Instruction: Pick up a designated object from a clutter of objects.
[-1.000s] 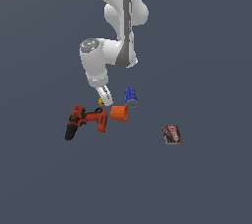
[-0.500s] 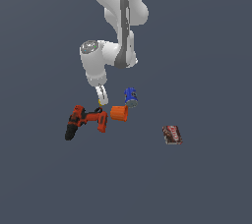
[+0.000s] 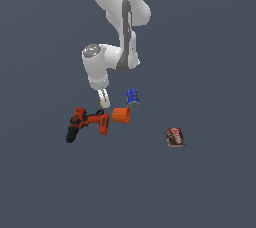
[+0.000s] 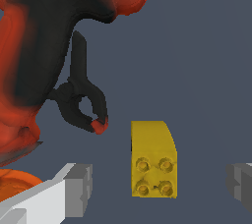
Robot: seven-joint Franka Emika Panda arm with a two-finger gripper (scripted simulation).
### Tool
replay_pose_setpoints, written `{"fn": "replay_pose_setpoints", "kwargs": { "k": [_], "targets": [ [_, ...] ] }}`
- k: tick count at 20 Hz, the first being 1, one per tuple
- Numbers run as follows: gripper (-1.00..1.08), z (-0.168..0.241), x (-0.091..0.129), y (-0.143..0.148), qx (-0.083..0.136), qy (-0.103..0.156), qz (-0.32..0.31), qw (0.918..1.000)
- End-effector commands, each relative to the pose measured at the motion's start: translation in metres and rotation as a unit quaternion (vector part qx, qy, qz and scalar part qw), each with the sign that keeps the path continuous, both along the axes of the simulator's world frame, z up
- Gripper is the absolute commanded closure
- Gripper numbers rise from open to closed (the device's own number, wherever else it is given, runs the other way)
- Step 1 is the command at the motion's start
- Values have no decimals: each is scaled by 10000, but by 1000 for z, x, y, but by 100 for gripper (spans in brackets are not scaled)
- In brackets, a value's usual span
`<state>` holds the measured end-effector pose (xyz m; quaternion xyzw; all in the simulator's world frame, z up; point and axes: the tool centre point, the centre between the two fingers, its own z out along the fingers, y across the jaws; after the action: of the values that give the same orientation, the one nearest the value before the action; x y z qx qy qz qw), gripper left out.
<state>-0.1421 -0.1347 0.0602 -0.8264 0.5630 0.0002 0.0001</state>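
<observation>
Exterior view: the white Panda arm [image 3: 117, 17] descends from the top of the frame, bends at an elbow joint, and points its wrist straight down over the clutter on the grey floor [image 3: 210, 72]. The gripper [image 3: 103, 103] hangs just above the surface, beside the red-and-black power drill [image 3: 87, 123] and the orange cup [image 3: 120, 115], which lies on its side. The blue can [image 3: 132, 98] lies just behind the cup; the dark red flat box [image 3: 175, 137] lies well apart, toward the exterior view's right.

Wrist view: the fingers [image 4: 78, 182] stand apart, one on each side of the small yellow block [image 4: 153, 158] (four studs face the camera), and neither touches it. The block rests on the floor between them, nearer the finger on the drill's side. A small black clamp with red tips [image 4: 81, 101] lies next to the drill body [image 4: 44, 46], near the block but apart from it.
</observation>
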Motion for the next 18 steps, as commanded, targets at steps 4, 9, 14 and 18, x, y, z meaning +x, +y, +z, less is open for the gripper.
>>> {"fn": "replay_pose_setpoints", "kwargs": {
  "k": [4,9,14,18],
  "targets": [
    [-92,-22,-1,0,0,2,-15,10000],
    [-92,-35,-1,0,1,0,-22,10000],
    [108,-38,-1,0,1,0,-22,10000],
    [108,-38,-1,0,1,0,-22,10000]
  ]
}}
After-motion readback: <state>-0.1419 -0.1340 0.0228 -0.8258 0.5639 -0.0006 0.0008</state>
